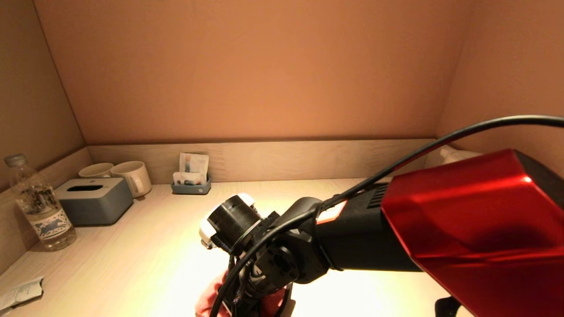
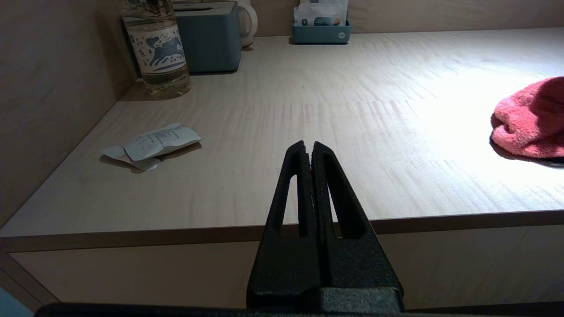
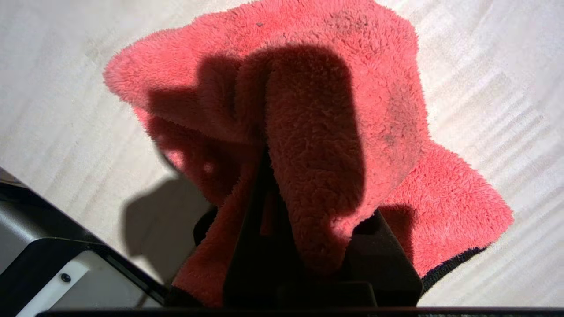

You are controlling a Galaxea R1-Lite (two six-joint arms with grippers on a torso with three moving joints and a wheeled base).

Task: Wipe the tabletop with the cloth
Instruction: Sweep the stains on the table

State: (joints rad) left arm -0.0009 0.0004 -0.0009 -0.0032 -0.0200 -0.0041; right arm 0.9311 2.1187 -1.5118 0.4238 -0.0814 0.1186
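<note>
A fluffy red cloth (image 3: 352, 110) lies bunched on the pale wooden tabletop (image 1: 132, 246) near its front edge. It also shows in the head view (image 1: 206, 300) and in the left wrist view (image 2: 528, 119). My right gripper (image 3: 304, 207) points down at the table and is shut on a fold of the cloth, which drapes over its fingers and touches the tabletop. My right arm hides most of the cloth in the head view. My left gripper (image 2: 308, 147) is shut and empty, parked just in front of the table's front edge, left of the cloth.
At the left stand a water bottle (image 1: 39, 207), a grey tissue box (image 1: 94, 200) and two mugs (image 1: 132, 176). A small tray of sachets (image 1: 191, 178) sits against the back wall. A crumpled paper wrapper (image 1: 20, 293) lies front left. Walls enclose three sides.
</note>
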